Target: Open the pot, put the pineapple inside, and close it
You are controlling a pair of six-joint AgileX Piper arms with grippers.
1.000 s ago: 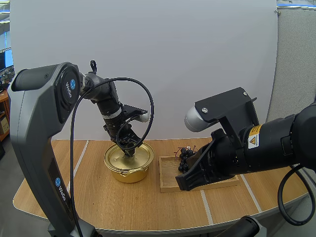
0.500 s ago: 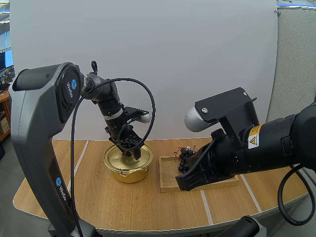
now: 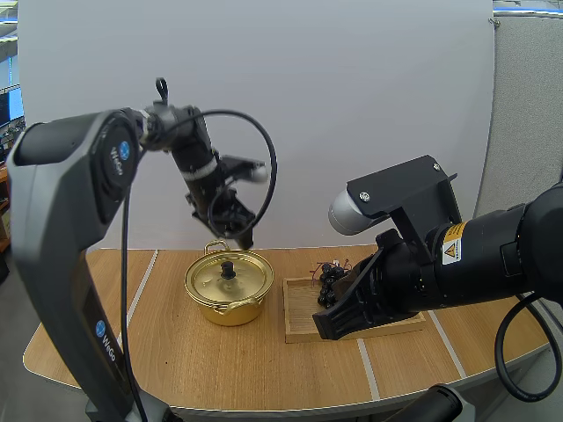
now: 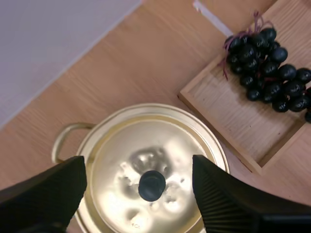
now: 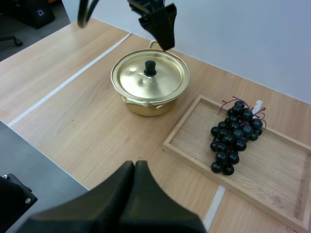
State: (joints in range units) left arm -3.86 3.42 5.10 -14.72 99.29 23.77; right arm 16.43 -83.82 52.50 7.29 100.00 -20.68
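My left arm reaches up and forward with the wrist bent down, and the left gripper (image 3: 243, 236) hangs above the gold pot (image 3: 230, 306) — fingers spread wide, holding nothing, clear of the black knob (image 4: 151, 185). The lid (image 4: 170, 145) sits on the pot, which stands on the table (image 3: 220, 360). The right arm is held up in front of the wooden tray (image 5: 272, 165) — the right gripper (image 5: 133, 170) is pressed into one empty wedge. The bunch of grapes (image 5: 233, 133) lies in the tray, beside the pot.
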